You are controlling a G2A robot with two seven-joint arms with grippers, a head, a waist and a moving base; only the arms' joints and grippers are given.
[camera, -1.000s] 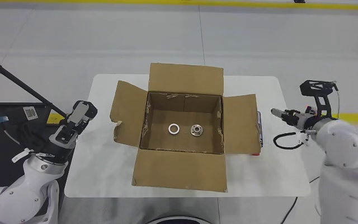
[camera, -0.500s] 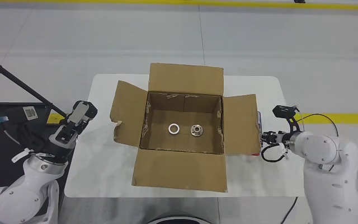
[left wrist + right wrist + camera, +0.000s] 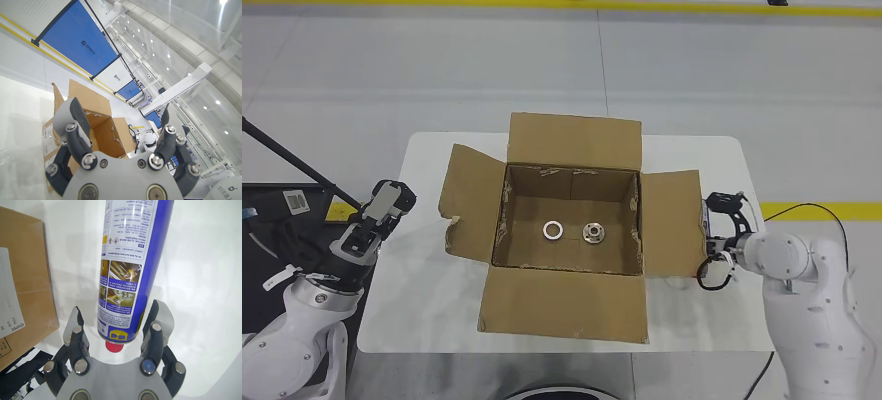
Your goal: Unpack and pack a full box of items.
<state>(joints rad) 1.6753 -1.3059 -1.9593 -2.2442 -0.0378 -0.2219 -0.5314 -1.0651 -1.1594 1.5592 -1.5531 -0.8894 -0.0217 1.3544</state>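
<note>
An open cardboard box (image 3: pixel 542 300) stands mid-table with all flaps spread. On its floor lie a silver ring (image 3: pixel 553 230) and a darker round metal part (image 3: pixel 593 232). A blue spray can (image 3: pixel 124 262) with a red cap lies on the white table beside the box's right flap (image 3: pixel 24 275). My right gripper (image 3: pixel 117 308) is open, its fingers on either side of the can's cap end; in the top view the right gripper (image 3: pixel 713 238) sits at the right flap's edge. My left gripper (image 3: pixel 121 108) is open and holds nothing, off the table's left edge (image 3: pixel 389 202), with the box (image 3: pixel 105 128) ahead of it.
The white table (image 3: pixel 422 300) has bare strips left, right and in front of the box. A black stand (image 3: pixel 287 160) reaches in from the far left. A yellow floor line (image 3: pixel 832 210) runs past the right side.
My right arm has swung in from beyond the table's right edge to the box's right flap, coming down over the spray can. The left arm and box contents have not moved.
</note>
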